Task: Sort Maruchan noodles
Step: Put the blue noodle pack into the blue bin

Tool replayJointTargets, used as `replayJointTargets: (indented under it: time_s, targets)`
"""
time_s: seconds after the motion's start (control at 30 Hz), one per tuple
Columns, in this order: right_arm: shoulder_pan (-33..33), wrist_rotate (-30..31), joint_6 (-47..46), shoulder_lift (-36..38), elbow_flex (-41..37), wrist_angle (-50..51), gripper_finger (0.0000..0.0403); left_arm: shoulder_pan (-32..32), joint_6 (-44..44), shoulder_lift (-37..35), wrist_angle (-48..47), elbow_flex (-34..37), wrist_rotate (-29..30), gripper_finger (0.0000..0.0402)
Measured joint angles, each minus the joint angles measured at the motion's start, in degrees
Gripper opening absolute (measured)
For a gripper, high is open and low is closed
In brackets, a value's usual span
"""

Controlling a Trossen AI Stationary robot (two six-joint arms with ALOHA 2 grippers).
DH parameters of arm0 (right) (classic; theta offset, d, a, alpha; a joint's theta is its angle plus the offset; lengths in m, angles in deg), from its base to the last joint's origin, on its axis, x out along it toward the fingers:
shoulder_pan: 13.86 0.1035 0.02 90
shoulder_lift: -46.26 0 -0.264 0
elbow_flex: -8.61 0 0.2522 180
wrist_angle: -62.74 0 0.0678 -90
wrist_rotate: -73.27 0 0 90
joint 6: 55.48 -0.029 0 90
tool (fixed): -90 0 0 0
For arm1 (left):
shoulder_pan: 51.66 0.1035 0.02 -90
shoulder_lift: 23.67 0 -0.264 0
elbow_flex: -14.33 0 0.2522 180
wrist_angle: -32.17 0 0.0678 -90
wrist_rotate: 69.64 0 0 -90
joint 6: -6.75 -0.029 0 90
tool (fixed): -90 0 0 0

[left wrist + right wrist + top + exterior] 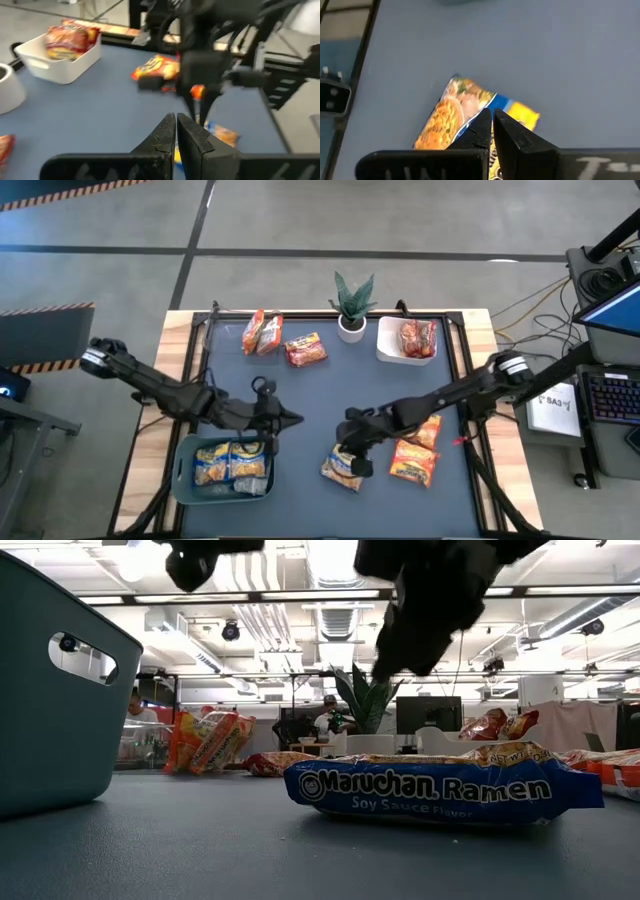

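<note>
From above, your left gripper (pixel 292 418) hangs closed beside the grey bin (pixel 183 475) holding yellow packets (pixel 230 461); your right gripper (pixel 347 463) is closed over a yellow-and-blue packet (pixel 341 471). At table level you read Maruchan Ramen on that packet (pixel 440 790). Your left wrist shows fingers (pixel 161 137) together. Your right wrist shows fingertips (pixel 482 122) pinched together above the packet (pixel 452 117).

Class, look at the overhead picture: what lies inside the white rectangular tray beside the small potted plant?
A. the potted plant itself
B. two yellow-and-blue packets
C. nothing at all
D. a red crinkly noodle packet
D: the white rectangular tray holds a red crinkly noodle packet, while the small potted plant stands on the mat beside it.
</note>
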Motion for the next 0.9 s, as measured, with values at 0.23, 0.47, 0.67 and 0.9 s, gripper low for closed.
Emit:
replayJointTargets:
  time_s: [0.23, 0.47, 0.67, 0.9]
  targets:
    - [0.4, -5.6, 0.5, -6.5, 1.9, 4.7, 0.0009, -4.5, -0.8, 3.3, 8.0, 0.0, 0.0, 0.0000]
    - [0.3, -3.8, 0.2, -8.7, 1.7, 4.0, 0.0009, -5.7, -1.3, 7.5, 11.7, 0.0, 0.0, 0.0000]
    - [-2.3, 15.1, -2.4, -8.0, 1.5, 4.8, 0.0009, -5.4, -2.9, 8.4, 12.6, 0.0, 0.8, 0.0000]
    - [-4.0, 13.5, -4.7, -0.9, 1.1, 9.9, 0.0009, -4.5, -2.9, 8.7, 11.1, -0.1, 4.2, 0.0000]
